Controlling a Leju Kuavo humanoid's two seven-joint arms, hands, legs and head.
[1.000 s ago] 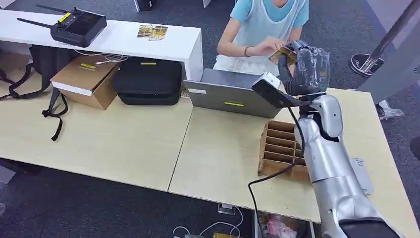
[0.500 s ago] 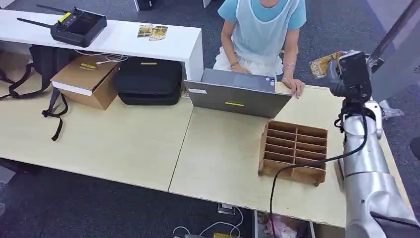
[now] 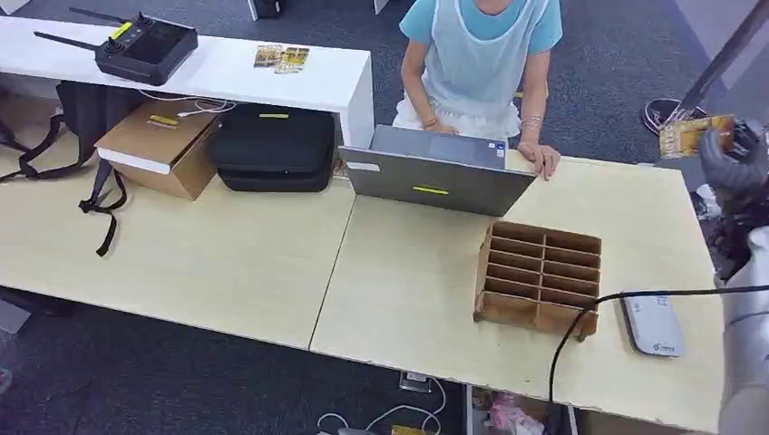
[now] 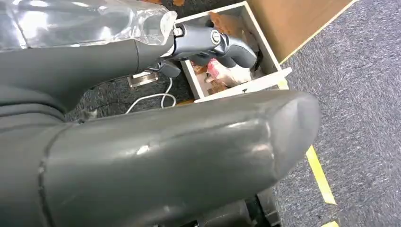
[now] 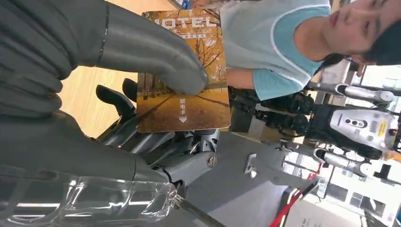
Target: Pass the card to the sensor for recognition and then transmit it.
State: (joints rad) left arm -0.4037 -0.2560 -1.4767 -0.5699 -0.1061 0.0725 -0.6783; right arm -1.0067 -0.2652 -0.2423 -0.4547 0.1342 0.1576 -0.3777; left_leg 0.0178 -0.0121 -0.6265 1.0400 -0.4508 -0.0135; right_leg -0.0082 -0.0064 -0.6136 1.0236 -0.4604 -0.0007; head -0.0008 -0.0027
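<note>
Card (image 5: pixel 182 75) sits pinched flat between right hand's (image 3: pixel 733 161) thumb and fingers (image 5: pixel 142 137), printed face clear, ready for the sensor (image 3: pixel 653 324).

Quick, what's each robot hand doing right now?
Left hand: held open, though whether it is moving cannot be told; no object seen in it.
Right hand: holding the card under its thumb.
</note>
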